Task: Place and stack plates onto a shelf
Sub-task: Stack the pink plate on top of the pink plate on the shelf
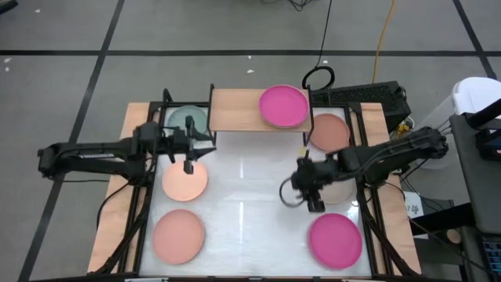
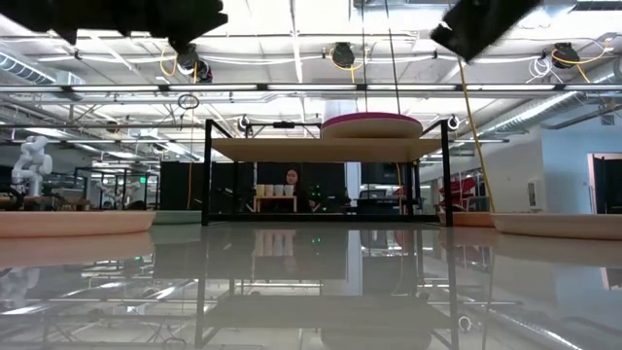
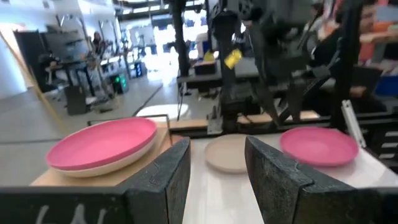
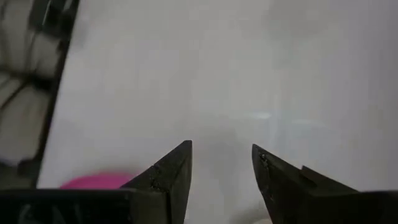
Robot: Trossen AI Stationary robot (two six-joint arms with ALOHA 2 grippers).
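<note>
The shelf stands at the table's far edge. On it a magenta plate lies on a beige plate. On the table lie a teal plate, two peach plates, a salmon plate, a beige plate and a second magenta plate. My left gripper hangs level above the far peach plate, open with nothing in it, pointing to the table's right. My right gripper slants down over the bare table middle, open with nothing in it.
Black frame rails run along the table's left and right sides. The two arms face each other across the table's middle, which is bare white. Beyond the table the low view shows a room with a person seated behind the shelf.
</note>
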